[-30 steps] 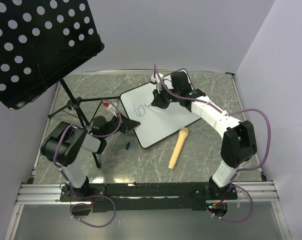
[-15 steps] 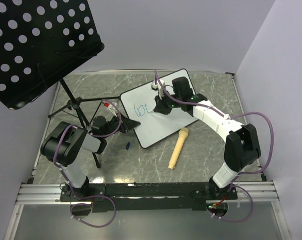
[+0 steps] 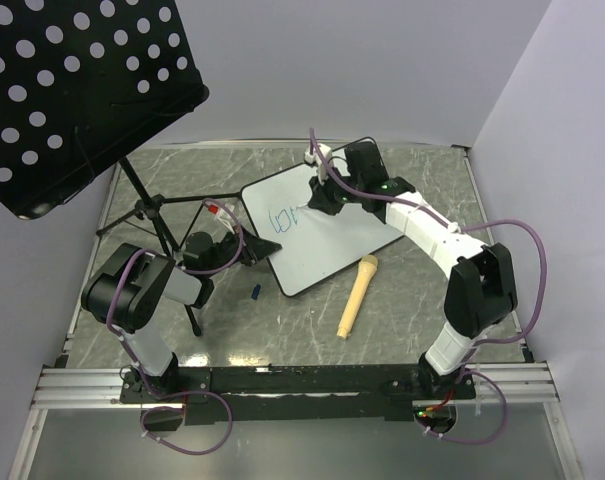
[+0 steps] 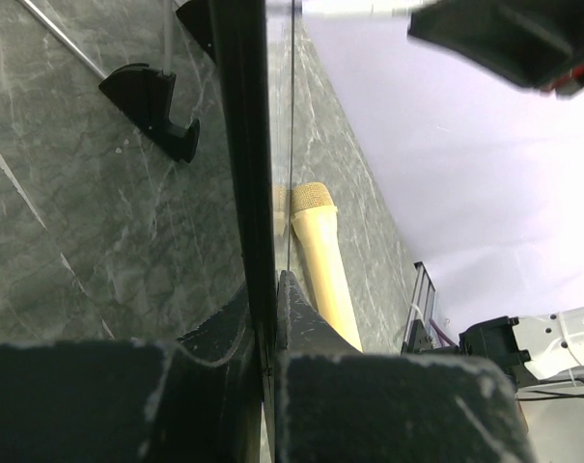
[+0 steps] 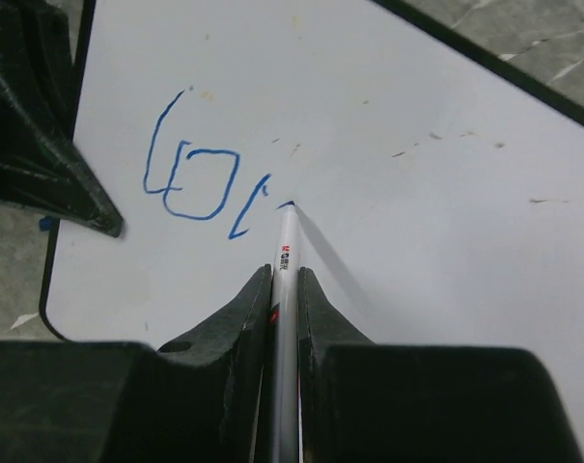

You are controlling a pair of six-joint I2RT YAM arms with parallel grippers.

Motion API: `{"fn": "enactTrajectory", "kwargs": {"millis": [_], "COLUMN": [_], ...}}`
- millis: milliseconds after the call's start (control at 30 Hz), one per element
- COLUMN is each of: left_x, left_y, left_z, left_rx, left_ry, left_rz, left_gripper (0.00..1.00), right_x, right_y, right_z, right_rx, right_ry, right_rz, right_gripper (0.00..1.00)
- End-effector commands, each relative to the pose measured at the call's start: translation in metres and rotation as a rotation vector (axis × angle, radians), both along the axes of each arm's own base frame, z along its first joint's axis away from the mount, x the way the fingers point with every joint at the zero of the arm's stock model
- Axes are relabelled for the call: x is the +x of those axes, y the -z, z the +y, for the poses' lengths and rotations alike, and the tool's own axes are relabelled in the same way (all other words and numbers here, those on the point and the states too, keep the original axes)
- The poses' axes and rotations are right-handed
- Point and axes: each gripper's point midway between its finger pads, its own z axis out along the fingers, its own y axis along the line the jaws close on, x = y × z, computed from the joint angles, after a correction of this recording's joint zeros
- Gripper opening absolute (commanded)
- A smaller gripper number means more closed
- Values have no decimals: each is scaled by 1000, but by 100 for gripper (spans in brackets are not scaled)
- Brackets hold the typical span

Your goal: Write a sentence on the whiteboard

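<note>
The whiteboard [image 3: 327, 235] lies tilted on the table, white with a black rim; it fills the right wrist view [image 5: 417, 174]. Blue marker letters [image 5: 200, 174], roughly "lo" plus a partial stroke, sit near its left end and show small in the top view [image 3: 282, 217]. My right gripper [image 5: 285, 275] is shut on a white marker [image 5: 286, 251] whose blue tip touches the board just right of the letters. My left gripper [image 4: 264, 289] is shut on the board's black edge [image 4: 243, 145] partway along its left side.
A tan cylinder [image 3: 357, 296] lies on the grey marble table right of the board's near edge, also in the left wrist view [image 4: 320, 260]. A black perforated music stand panel [image 3: 72, 90] on a tripod stands at the back left. A small blue cap [image 3: 254, 292] lies near the left arm.
My right gripper moved the marker rightward along the board. The writing grew from "lo" to "lo" plus a new stroke. The left arm has not moved.
</note>
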Motion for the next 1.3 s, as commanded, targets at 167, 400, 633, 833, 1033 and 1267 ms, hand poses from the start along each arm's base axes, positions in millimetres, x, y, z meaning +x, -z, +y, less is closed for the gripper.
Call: {"fn": "enactTrajectory", "kwargs": {"millis": [167,400,633,833,1033,1267], "left_x": [-3,-3,-2,-2,-2,-1], "left_y": [-42,-42,-43,-44,-44,-44], "left_z": [-8,-8,-9,-9,-9,-9], "left_rx": [-48,-43,-49,-46,-45,-44], "left_ry": [61,62,62,62,64,61], "left_rz": [-238,-237,-237,-240,-240,-240], "left_gripper": [1,1,1,1,1,1], "right_x": [36,25,14,10,4,-10], "right_y": [-38,-35,-18,-7,0,0], "right_z": [-4,-1,0,1,2,5], "right_rx": [51,64,46,36,31,28], "right_ry": [52,26,3,-6,-20,-50], "right_rz": [-74,-53,-15,10,29,35], "right_gripper": [0,0,0,0,0,0]}}
